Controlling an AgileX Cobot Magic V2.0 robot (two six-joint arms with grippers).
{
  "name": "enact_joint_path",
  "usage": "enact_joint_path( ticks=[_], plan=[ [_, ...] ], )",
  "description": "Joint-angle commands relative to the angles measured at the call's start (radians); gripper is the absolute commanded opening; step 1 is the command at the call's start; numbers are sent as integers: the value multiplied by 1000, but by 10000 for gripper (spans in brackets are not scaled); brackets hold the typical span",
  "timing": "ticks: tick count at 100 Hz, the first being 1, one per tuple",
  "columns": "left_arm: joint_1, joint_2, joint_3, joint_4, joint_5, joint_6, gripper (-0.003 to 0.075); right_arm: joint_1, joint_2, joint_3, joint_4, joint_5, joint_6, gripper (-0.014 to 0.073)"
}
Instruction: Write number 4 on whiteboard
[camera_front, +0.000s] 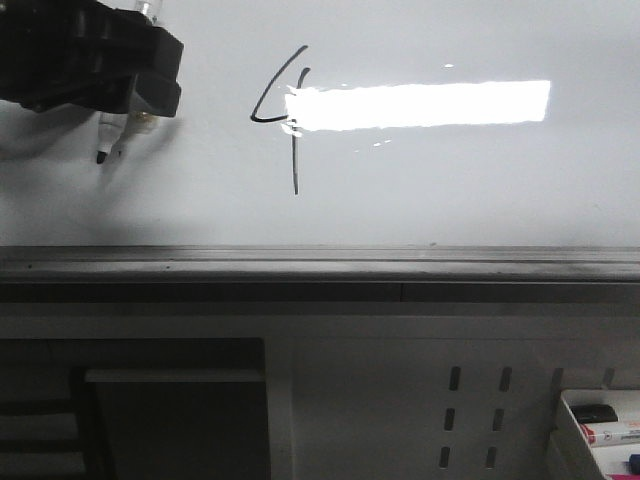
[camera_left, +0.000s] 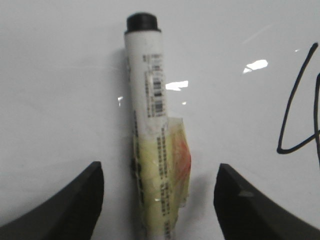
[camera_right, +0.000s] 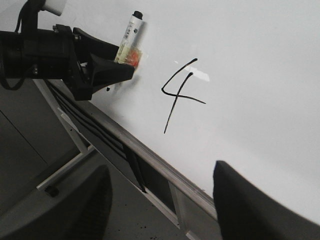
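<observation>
The number 4 (camera_front: 296, 160) is drawn in thin black line on the glossy whiteboard (camera_front: 450, 190), partly washed out by a bright glare. It also shows in the left wrist view (camera_left: 289, 117) and the right wrist view (camera_right: 175, 97). My left gripper (camera_front: 130, 110) is at the board's upper left, left of the 4. A white marker (camera_left: 150, 90) wrapped in yellowish tape lies between its fingers (camera_left: 75, 205), which stand wide apart and do not touch it. The marker's black tip (camera_front: 103, 155) points down along the board. My right gripper (camera_right: 160, 200) is open and empty, back from the board.
A grey metal rail (camera_front: 320, 262) runs along the board's lower edge. Below it is a perforated white panel (camera_front: 470, 420). A white tray (camera_front: 575, 425) with markers stands at the lower right. A dark box (camera_front: 170, 420) sits at the lower left.
</observation>
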Motion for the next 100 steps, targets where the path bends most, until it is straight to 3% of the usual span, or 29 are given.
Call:
enact_joint_path(
  ticks=[1,11,32,39,47,54,62,76,87,100],
  plan=[
    [1,-60,-25,40,-12,-4,465,-6,-6,-26,35,-34,-7,395],
    [1,-118,-20,58,-5,-4,498,-6,-6,-26,17,-50,-7,395],
    [1,-288,43,79,-5,33,492,-6,-6,-26,15,-89,-4,390],
    [1,-363,75,79,7,60,492,-6,-10,-26,15,-114,0,336],
    [1,-451,116,79,13,75,484,-6,-19,-26,24,-140,0,215],
    [1,-528,155,79,13,75,426,-6,-28,-21,31,-161,0,81],
    [1,-616,206,79,19,75,293,-6,-56,9,58,-210,-15,-64],
    [1,-780,319,79,84,75,-13,-6,-171,142,121,-345,-96,-64],
    [1,-899,404,71,117,75,-20,-6,-299,265,196,-410,-207,-64],
    [1,-1028,481,45,118,75,-20,-6,-461,414,209,-464,-214,-64]
  ],
)
